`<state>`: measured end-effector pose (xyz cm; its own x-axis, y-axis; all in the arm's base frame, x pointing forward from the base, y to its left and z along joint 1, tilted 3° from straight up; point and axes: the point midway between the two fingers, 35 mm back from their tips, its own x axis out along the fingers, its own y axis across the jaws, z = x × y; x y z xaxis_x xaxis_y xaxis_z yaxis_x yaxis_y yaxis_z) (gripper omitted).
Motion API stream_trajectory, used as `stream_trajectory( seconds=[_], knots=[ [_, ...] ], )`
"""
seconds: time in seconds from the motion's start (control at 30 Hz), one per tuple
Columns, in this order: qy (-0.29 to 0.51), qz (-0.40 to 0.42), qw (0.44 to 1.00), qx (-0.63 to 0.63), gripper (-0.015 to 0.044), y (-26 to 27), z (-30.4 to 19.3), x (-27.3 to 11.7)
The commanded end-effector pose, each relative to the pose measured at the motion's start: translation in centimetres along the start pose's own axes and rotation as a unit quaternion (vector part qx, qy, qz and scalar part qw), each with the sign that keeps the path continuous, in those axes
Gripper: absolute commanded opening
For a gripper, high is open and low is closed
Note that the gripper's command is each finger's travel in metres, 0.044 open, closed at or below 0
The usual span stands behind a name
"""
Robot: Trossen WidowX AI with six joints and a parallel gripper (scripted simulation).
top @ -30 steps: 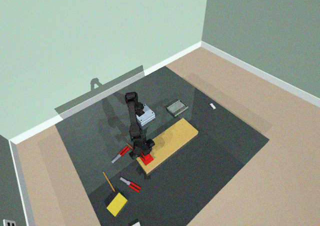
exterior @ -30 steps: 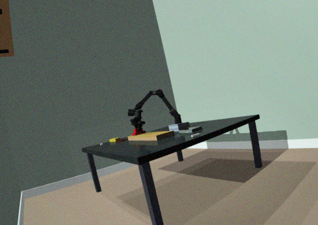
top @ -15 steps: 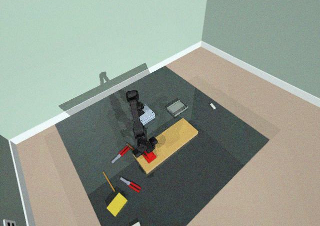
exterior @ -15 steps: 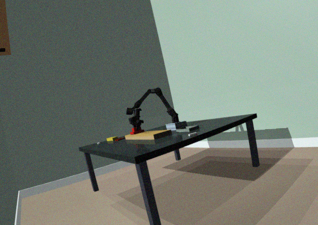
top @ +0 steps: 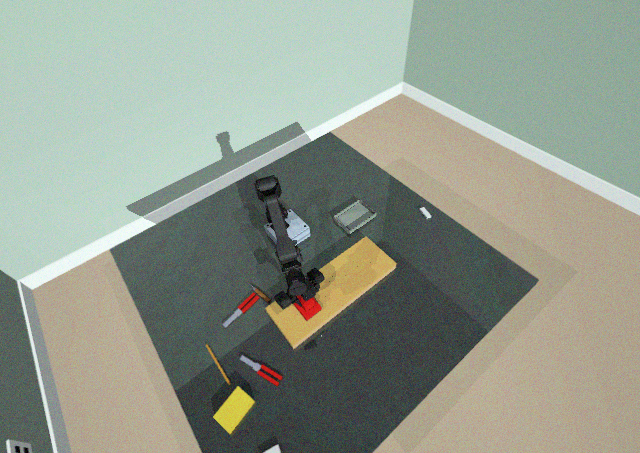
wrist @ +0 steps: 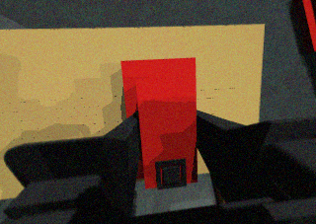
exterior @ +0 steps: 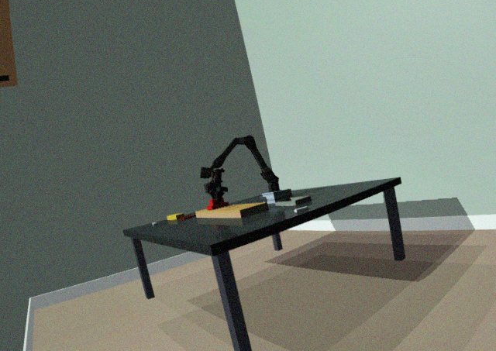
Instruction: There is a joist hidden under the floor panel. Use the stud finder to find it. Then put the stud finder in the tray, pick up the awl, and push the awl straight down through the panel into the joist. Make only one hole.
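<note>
My gripper (top: 300, 296) (exterior: 216, 198) (wrist: 162, 112) is shut on the red stud finder (top: 309, 308) (exterior: 215, 204) (wrist: 165, 83). The stud finder is upright at one end of the wooden floor panel (top: 358, 273) (exterior: 224, 213) (wrist: 59, 48), on it or just above it; I cannot tell which. Its small dark display (wrist: 171, 174) shows a thin red outline. What seems to be the awl, with a brown handle (top: 262, 294), lies beside the panel's end, partly hidden by the gripper. The grey tray (top: 363, 224) (exterior: 288, 202) stands beyond the panel's other end. The joist is hidden.
A pale blue-grey box (top: 298, 228) stands beside the arm. Two red-handled tools (top: 248, 302) (top: 269, 374), an orange stick (top: 217, 364) and a yellow block (top: 234, 409) (exterior: 174, 216) lie past the panel's near end. A small white block (top: 424, 212) (exterior: 301, 209) lies near the table edge.
</note>
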<state>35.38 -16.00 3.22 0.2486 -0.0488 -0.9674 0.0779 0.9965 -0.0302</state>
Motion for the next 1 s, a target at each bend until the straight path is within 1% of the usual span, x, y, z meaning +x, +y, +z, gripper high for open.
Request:
stream_trajectory(
  seconds=[0.0,0.97],
  knots=[
    [0.002,0.0,1.0,0.002,0.0,1.2,-0.2,0.1],
    [0.002,0.003,1.0,0.003,0.0,9.1,-0.1,0.1]
  ],
)
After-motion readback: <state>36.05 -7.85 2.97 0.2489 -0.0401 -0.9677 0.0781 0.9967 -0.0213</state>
